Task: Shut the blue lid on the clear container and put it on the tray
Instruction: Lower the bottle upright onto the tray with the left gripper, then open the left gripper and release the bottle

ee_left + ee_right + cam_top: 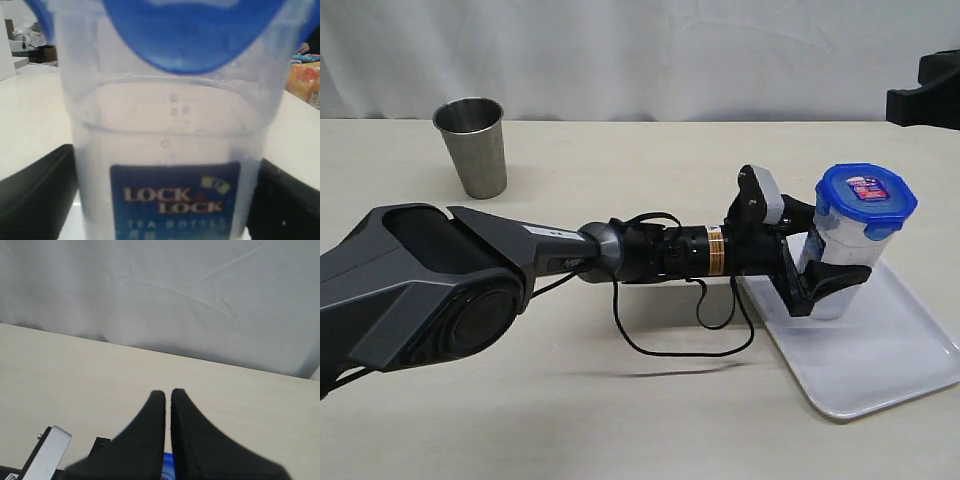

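- Clear container [845, 250], blue lid [866, 190] on top, stands on the tray [880, 370], toward its eleven o'clock end.
- Left gripper's [832, 268] jaws flank the container; squeezing or loose, can't tell.
- Right gripper's [168, 405] jaws pressed together.

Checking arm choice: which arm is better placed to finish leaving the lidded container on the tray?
Left, likely. The left gripper straddles the clear container, which stands on the tray with the blue lid on; the right gripper is shut, holding nothing.
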Controlling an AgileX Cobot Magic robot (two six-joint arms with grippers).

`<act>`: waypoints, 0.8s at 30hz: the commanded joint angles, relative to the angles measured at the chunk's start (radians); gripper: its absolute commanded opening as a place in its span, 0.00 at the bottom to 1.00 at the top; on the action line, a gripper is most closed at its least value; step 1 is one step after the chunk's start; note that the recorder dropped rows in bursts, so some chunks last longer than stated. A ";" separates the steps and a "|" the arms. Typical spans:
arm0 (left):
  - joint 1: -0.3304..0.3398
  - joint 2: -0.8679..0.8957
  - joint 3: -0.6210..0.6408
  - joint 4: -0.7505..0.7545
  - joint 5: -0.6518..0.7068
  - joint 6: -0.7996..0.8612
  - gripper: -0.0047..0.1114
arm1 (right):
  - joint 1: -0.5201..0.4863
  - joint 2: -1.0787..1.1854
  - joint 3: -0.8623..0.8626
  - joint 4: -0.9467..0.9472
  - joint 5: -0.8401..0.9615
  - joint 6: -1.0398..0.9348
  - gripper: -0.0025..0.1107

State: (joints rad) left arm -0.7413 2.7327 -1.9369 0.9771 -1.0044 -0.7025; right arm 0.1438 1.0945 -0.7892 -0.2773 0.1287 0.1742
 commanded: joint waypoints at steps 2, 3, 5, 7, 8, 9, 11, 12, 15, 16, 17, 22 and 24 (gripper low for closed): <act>0.030 -0.010 -0.011 0.036 -0.033 -0.085 0.76 | -0.007 -0.003 0.004 0.003 0.003 -0.003 0.06; 0.035 -0.010 -0.011 0.039 -0.033 -0.091 0.76 | -0.007 -0.003 0.004 0.003 0.003 -0.003 0.06; 0.046 -0.010 -0.011 0.068 -0.044 -0.099 0.76 | -0.007 -0.003 0.004 0.003 0.003 -0.003 0.06; 0.056 -0.010 -0.011 0.111 -0.059 -0.112 0.76 | -0.007 -0.003 0.004 0.003 0.003 -0.003 0.06; 0.056 -0.010 -0.011 0.141 -0.074 -0.115 0.76 | -0.007 -0.003 0.004 0.003 0.003 -0.003 0.06; 0.060 -0.010 -0.011 0.166 -0.084 -0.116 0.76 | -0.007 -0.003 0.004 0.003 0.003 -0.003 0.06; 0.067 -0.010 -0.011 0.200 -0.108 -0.116 0.76 | -0.007 -0.003 0.004 0.003 0.003 -0.003 0.06; 0.067 -0.010 -0.011 0.202 -0.117 -0.116 0.76 | -0.007 -0.003 0.004 0.003 0.003 -0.003 0.06; 0.075 -0.010 -0.011 0.207 -0.137 -0.116 0.76 | -0.007 -0.003 0.004 0.003 0.005 -0.003 0.06; 0.077 -0.010 -0.011 0.207 -0.146 -0.116 0.76 | -0.007 -0.003 0.004 0.003 0.005 -0.003 0.06; 0.084 -0.010 -0.011 0.207 -0.156 -0.116 0.76 | -0.007 -0.003 0.004 0.003 0.009 -0.003 0.06; 0.127 -0.010 -0.011 0.215 -0.173 -0.141 0.76 | -0.007 -0.003 0.004 0.003 0.011 -0.003 0.06; 0.145 -0.010 -0.011 0.216 -0.183 -0.181 0.76 | -0.007 -0.003 0.004 0.003 0.011 -0.003 0.06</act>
State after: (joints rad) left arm -0.6228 2.7327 -1.9369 1.1933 -1.1646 -0.8335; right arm 0.1438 1.0945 -0.7892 -0.2773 0.1373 0.1742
